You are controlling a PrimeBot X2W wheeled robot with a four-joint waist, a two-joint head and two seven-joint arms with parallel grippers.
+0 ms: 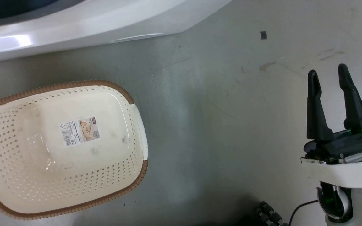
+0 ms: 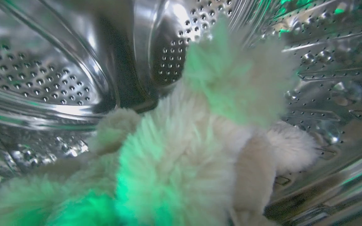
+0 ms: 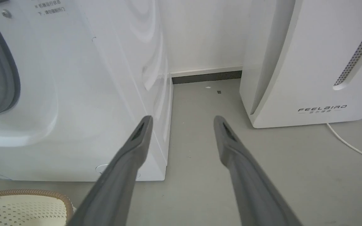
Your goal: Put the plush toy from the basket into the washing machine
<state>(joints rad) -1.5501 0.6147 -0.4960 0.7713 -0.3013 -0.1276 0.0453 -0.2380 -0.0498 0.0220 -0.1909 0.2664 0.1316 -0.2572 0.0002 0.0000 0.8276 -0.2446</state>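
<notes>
Where shaggy plush toy (image 2: 181,157) lies, shiny perforated steel drum (image 2: 42,78)

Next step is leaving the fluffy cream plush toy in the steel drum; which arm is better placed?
Left. Its wrist view looks inside the shiny perforated steel drum, close against the fluffy cream plush toy. The open right gripper hangs over grey floor.

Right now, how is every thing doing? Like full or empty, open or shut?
basket: upright on the floor, empty except for a label sticker on its bottom.
plush toy: inside the steel drum, lying against its wall.
washing machine: porthole uncovered in the part that shows.
right gripper: open, holding nothing, over the floor.
</notes>
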